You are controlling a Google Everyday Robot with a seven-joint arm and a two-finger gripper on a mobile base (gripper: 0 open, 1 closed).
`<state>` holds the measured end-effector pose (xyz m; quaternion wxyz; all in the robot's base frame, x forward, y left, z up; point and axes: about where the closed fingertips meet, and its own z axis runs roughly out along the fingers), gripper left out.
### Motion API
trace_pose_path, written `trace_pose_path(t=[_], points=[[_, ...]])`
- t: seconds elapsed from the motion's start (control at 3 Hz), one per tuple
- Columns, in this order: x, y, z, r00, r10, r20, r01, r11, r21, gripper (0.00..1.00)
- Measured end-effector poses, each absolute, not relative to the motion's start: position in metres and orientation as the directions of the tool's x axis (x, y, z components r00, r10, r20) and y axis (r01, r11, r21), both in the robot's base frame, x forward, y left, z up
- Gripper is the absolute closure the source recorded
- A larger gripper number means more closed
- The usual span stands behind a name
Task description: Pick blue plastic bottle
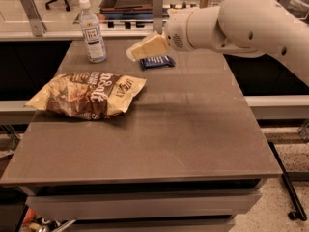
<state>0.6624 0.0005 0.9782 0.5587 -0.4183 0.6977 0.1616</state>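
The blue plastic bottle (92, 33) stands upright at the table's far left. It is slim and clear, with a white cap and a white label. My gripper (144, 50), cream-coloured on a thick white arm (241, 23), hangs above the table's far middle. It is to the right of the bottle, apart from it, and points towards it. It holds nothing that I can see.
A small dark-blue snack bar (157, 62) lies just below and to the right of the gripper. A brown chip bag (88, 94) lies on the left half of the brown table (193, 129). Shelving and a rail stand behind the far edge.
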Motion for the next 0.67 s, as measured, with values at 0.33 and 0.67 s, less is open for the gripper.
trace_pose_path(t=[0.33,0.67], points=[[0.693,0.031,0.968,-0.026,-0.359,-0.933,-0.764,0.608,-0.213,0.0],[0.717,0.072,0.952,-0.026,-0.32,-0.947,-0.788,0.589,-0.178,0.0]])
